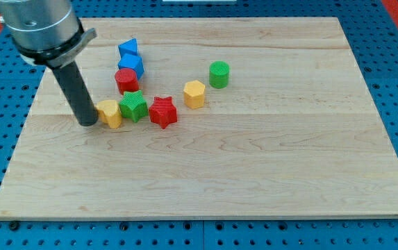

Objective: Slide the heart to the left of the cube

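The yellow heart (110, 114) lies on the wooden board (254, 173), touching the left side of a green star-like block (134, 106). The blue cube (131, 65) sits above them, with a red cylinder (126, 80) just below it. My tip (87, 122) rests on the board right against the heart's left side. The heart is below and slightly left of the cube.
Another blue block (128, 48) lies just above the cube. A red star (162, 112) sits right of the green block. A yellow hexagonal block (194, 94) and a green cylinder (219, 73) lie further right. The arm's grey body (40, 28) fills the top left.
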Robot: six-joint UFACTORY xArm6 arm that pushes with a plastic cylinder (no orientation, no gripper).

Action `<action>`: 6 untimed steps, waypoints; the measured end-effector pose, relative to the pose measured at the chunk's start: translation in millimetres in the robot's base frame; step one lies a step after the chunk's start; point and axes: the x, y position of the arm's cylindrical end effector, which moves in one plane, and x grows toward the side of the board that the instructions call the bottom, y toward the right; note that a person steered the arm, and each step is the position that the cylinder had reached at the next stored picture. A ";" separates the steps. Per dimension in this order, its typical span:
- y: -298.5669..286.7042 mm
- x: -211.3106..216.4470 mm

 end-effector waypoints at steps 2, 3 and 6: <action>35.3 3.0; -31.5 -38.7; -65.7 -107.3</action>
